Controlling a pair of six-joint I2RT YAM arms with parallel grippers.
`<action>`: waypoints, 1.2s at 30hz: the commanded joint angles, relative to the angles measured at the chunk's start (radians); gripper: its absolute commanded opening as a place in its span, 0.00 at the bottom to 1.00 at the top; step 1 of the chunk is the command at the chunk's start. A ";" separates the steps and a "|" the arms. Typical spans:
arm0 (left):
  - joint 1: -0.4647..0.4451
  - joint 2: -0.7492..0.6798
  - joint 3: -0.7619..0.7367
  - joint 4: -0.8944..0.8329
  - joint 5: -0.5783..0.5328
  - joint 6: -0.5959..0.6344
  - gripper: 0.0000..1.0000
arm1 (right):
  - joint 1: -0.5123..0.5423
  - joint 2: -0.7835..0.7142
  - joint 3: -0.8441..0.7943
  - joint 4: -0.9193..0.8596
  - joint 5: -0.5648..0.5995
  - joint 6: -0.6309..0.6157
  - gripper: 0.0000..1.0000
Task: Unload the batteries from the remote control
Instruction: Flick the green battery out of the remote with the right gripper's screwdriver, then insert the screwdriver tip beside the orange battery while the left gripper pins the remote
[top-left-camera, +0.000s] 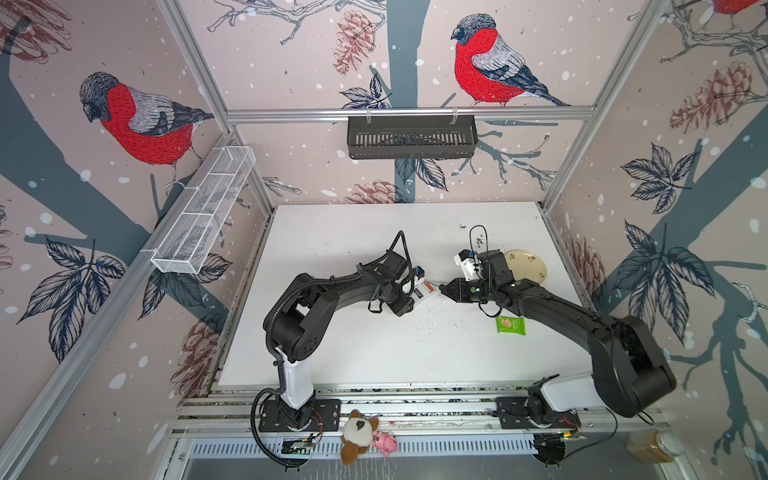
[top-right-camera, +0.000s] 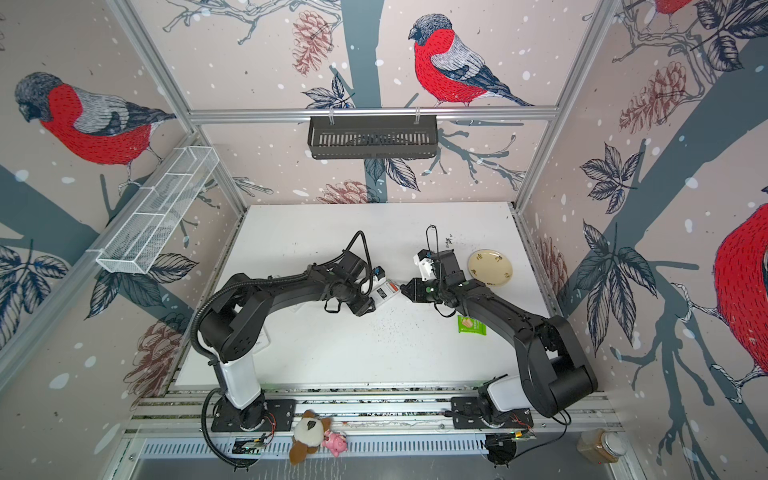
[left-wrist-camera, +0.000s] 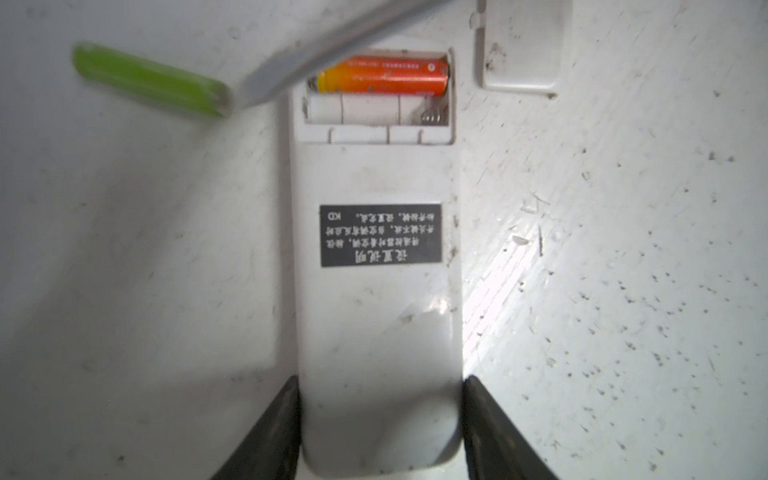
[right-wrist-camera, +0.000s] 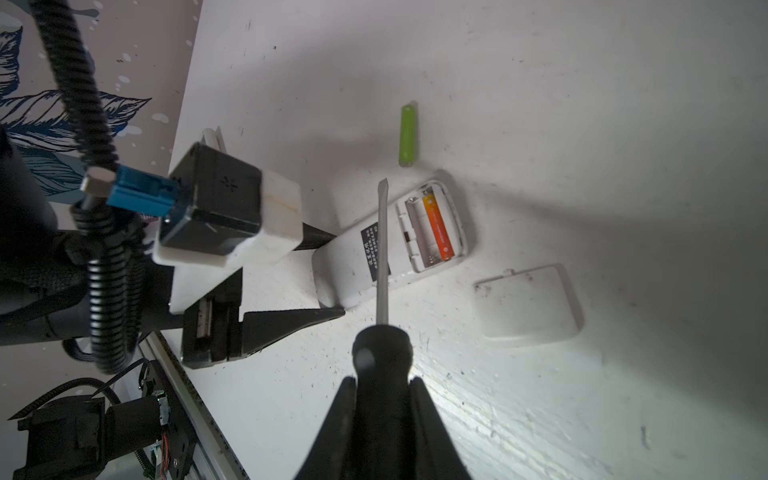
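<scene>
On the white table (top-left-camera: 332, 241), a cream plate (top-right-camera: 490, 267) with small floral marks sat at 2 o'clock. A green snack packet (top-left-camera: 510, 325) lay at 4 o'clock, apart from it. Dark specks (top-left-camera: 424, 328) dotted the surface near the middle. A black slotted basket (top-left-camera: 411, 137) hung on the back rail at 12 o'clock, and a white wire basket (top-left-camera: 203, 212) hung along the side wall at 10 o'clock. At 6 o'clock, off the table, 2 toys touched: a brown-and-white plush toy (top-left-camera: 358, 434) and a pink plush toy (top-left-camera: 384, 442). A lidded jar (top-left-camera: 650, 446) stood at 5 o'clock.
</scene>
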 joint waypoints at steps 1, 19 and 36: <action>-0.004 0.011 0.000 -0.026 0.034 0.017 0.00 | -0.001 -0.004 0.009 0.031 -0.020 0.009 0.01; -0.079 -0.049 -0.077 0.020 -0.324 0.069 0.00 | -0.030 -0.014 0.234 -0.525 0.115 -0.069 0.01; -0.133 -0.078 -0.108 0.046 -0.428 0.104 0.00 | 0.024 0.169 0.534 -0.820 0.142 -0.114 0.01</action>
